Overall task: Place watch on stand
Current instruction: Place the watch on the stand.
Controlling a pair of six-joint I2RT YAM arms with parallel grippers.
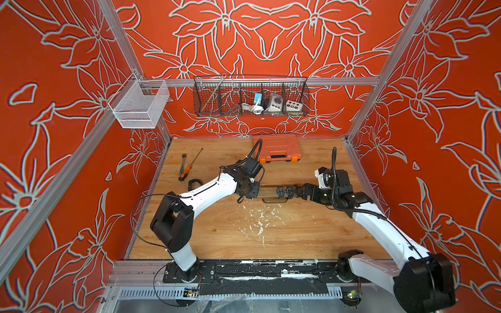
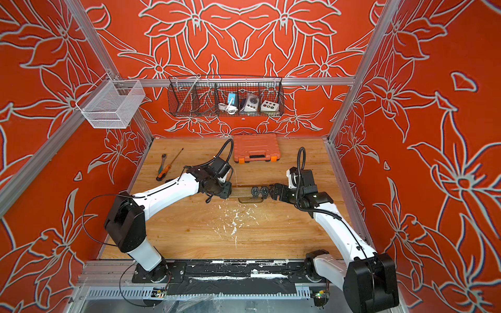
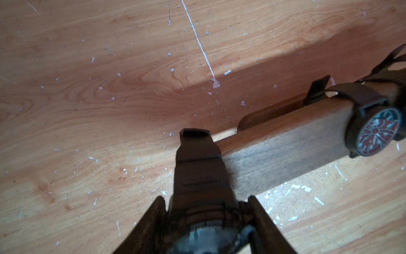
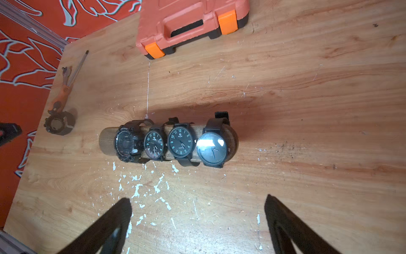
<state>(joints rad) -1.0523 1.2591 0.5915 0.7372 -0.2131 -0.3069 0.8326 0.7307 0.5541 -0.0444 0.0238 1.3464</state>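
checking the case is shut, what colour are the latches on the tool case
Bright orange latches, lighter than the reddish-orange case; the right wrist view shows them best.

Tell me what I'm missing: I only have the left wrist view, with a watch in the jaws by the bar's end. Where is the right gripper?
Observer: In both top views the right gripper is at the far end of the stand, facing the left gripper.
Operator: Is it holding anything?
Observer: No. In the right wrist view its fingers stand wide apart, with only table showing between them.
Operator: Any watch off the stand?
Observer: Yes, a loose watch lies on the table beside the orange-handled screwdriver.
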